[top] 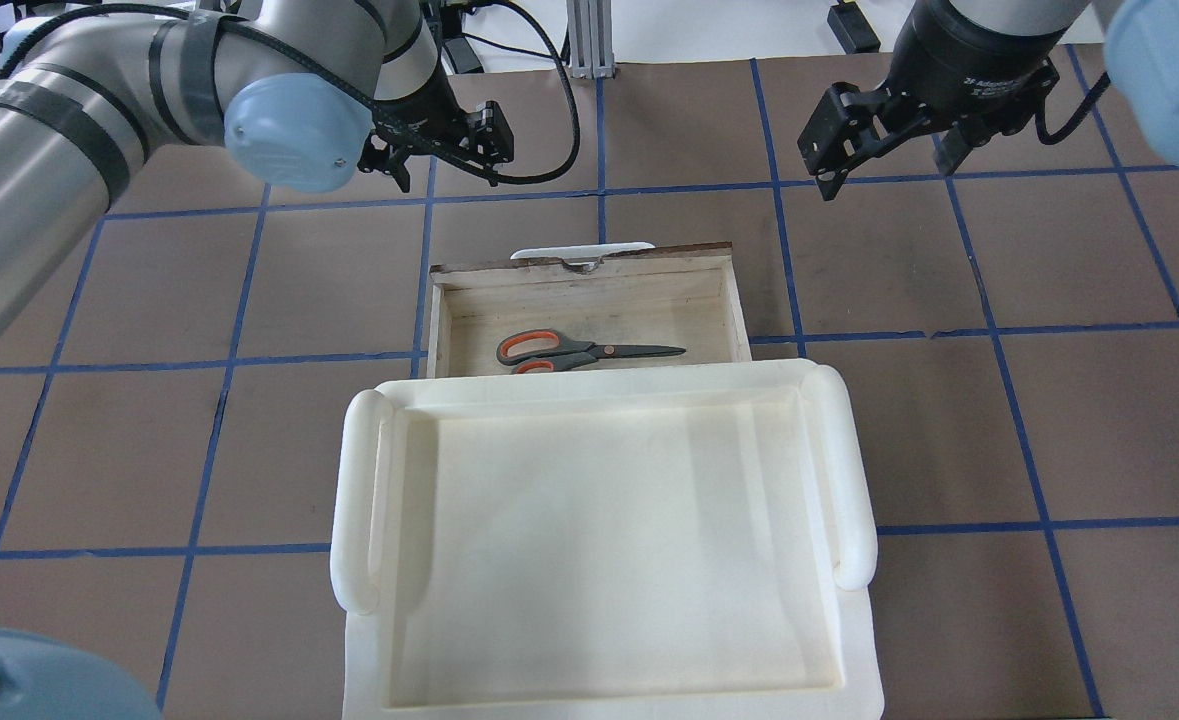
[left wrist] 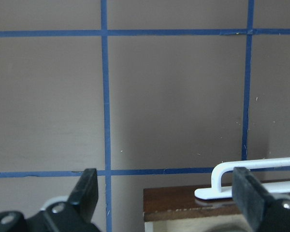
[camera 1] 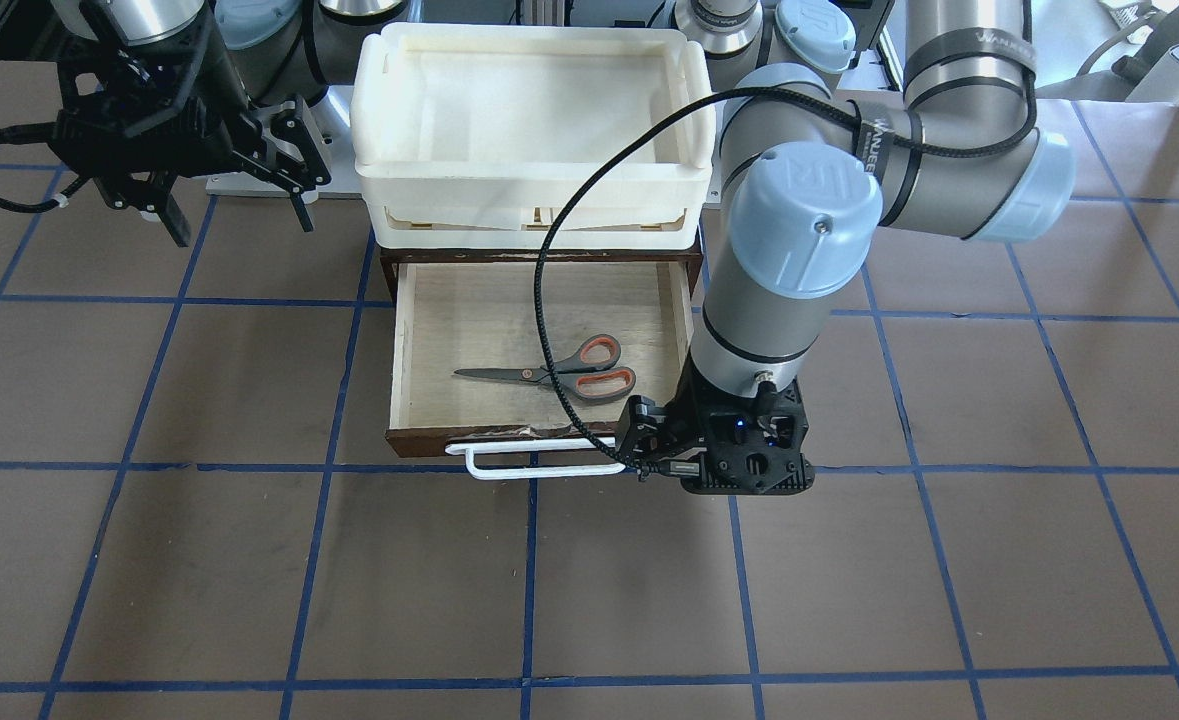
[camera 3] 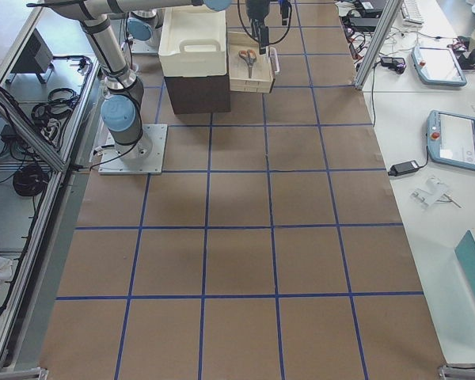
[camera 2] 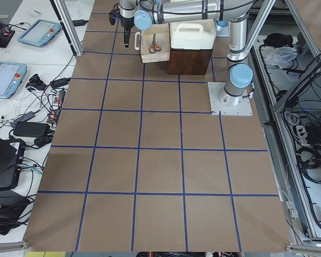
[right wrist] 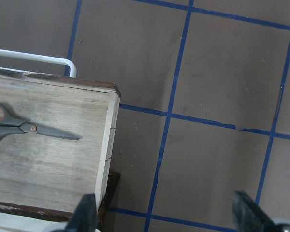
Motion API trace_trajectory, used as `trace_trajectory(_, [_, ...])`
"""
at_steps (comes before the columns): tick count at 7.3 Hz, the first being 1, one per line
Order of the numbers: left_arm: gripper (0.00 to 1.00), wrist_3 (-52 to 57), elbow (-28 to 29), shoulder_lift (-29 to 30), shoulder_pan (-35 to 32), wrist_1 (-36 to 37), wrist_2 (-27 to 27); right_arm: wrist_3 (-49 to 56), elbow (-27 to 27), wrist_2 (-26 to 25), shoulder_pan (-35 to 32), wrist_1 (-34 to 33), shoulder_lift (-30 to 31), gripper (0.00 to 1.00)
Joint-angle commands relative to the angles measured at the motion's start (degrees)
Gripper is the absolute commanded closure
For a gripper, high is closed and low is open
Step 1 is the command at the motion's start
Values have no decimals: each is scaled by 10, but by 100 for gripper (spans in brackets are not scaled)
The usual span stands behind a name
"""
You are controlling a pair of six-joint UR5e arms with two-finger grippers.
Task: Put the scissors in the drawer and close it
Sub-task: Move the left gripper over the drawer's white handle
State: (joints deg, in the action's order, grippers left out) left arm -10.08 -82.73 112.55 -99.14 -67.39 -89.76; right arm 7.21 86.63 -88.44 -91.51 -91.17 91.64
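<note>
The scissors (camera 1: 559, 372) lie flat inside the open wooden drawer (camera 1: 469, 320), handles toward the robot's left; they also show in the overhead view (top: 569, 350) and the right wrist view (right wrist: 24, 126). The drawer (top: 649, 300) is pulled well out, with its white bar handle (camera 1: 539, 460) in front. My left gripper (camera 1: 739, 455) hovers open and empty just beyond the drawer's front corner, beside the handle's end (left wrist: 251, 169). My right gripper (camera 1: 239, 215) is open and empty, held above the table beside the drawer's other side (right wrist: 53, 159).
White plastic trays (camera 1: 534, 100) are stacked on the dark cabinet above the drawer. The left arm's black cable (camera 1: 547, 290) hangs across the drawer opening. The brown table with blue grid lines (camera 1: 249, 580) stretches around.
</note>
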Motion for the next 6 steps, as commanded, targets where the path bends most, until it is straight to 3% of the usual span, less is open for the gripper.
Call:
trace_trajectory(1, [0, -27, 0, 48, -17, 34, -1, -18, 0, 6, 3, -3, 1, 0])
trace_trajectory(6, [0, -37, 8, 106, -35, 43, 4, -23, 14, 8, 1, -5, 6, 0])
